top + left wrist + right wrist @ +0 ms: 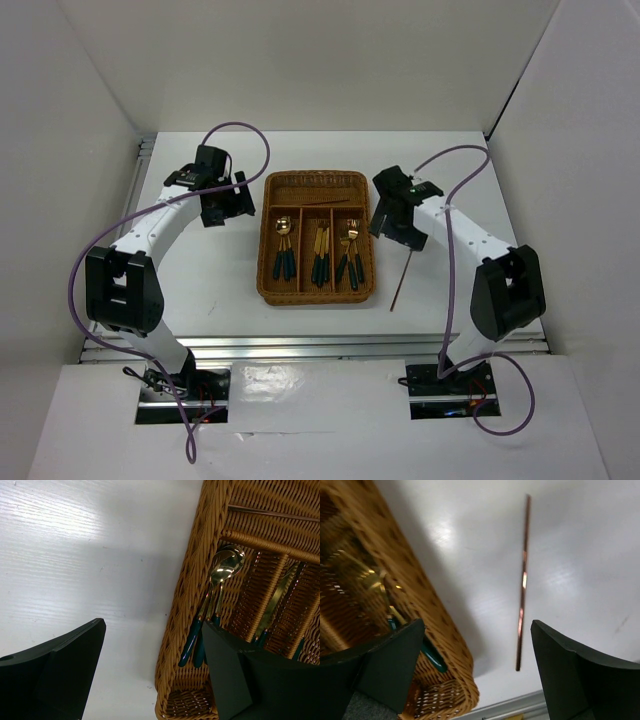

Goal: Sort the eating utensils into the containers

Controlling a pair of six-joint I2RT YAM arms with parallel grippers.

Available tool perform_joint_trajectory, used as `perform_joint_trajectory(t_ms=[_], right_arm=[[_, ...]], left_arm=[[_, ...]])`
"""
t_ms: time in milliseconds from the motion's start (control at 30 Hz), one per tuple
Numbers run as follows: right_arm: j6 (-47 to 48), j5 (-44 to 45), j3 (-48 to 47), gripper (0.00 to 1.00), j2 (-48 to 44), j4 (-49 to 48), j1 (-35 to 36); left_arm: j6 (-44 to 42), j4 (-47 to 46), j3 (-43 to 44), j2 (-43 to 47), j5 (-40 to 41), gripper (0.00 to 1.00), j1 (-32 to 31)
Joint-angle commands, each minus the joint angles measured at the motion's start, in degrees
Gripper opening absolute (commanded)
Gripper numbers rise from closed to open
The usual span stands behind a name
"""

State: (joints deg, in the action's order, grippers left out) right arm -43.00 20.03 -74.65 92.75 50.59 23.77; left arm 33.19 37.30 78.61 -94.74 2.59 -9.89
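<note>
One chopstick point(400, 280) lies on bench point(200, 290) right of tray point(266, 270), prob. last to sort, so right claw point(477, 625) hangs near it wide open, empty; left claw point(152, 622), also open & empty, idles left of tray.

top camera looks straight down; both close wrist views share the tray point(300, 186) edges.

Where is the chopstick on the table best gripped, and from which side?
Probably near its middle, from above, with the fingers of the right gripper across its thin width. The chopstick lies flat on the table, long and slender, apart from the tray, so both sides are free.
</note>
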Motion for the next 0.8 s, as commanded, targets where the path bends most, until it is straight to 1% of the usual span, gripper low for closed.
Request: perform_joint_trajectory(t_ms=[0, 67, 167, 300, 400, 467, 500, 600, 767], right_arm=[[-5.1, 0.3, 3.5, 0.94, -3.6, 4.1, -1.1], [-5.1, -1.3, 7.0, 0.92, -3.6, 1.5, -1.6], [-5.1, -3.2, 12.6, 0.85, -4.3, -2.8, -2.1], [-5.1, -5.5, 17.4, 0.82, -5.6, -7.2, -4.3], [-3.7, -6.7, 20.8, 0.76, -7.0, -11.5, -4.3], [-3.1, -7.4, 22.2, 0.75, -7.6, -13.4, -4.8], [-3.1, -8.0, 22.7, 0.72, -7.6, -14.8, -5.4], [-2.6, -8.0, 24.5, 0.67, -7.6, -17.2, -5.4], [-1.9, -8.0, 26.3, 0.63, -6.4, -18.7, -6.4]], left_arm=[[-0.3, -1.1, 0.3, 0.0, -0.8, 0.93, -0.1], [-0.3, -1.1, 0.3, 0.5, -0.8, 0.93, -0.1], [-0.3, -1.1, 0.3, 0.5, -0.8, 0.93, -0.1], [-0.3, -1.1, 0.3, 1.0, -0.8, 0.93, -0.1], [-0.3, -1.6, 0.3, 1.6, -0.8, 0.93, -0.1], [-0.3, -1.6, 0.3, 1.6, -0.8, 0.93, -0.1], [-0.3, -1.6, 0.3, 1.6, -0.8, 0.93, -0.1], [-0.3, -1.6, 0.3, 2.2, -0.8, 0.93, -0.1], [-0.3, -2.1, 0.3, 2.7, -0.3, 0.93, -0.1]])
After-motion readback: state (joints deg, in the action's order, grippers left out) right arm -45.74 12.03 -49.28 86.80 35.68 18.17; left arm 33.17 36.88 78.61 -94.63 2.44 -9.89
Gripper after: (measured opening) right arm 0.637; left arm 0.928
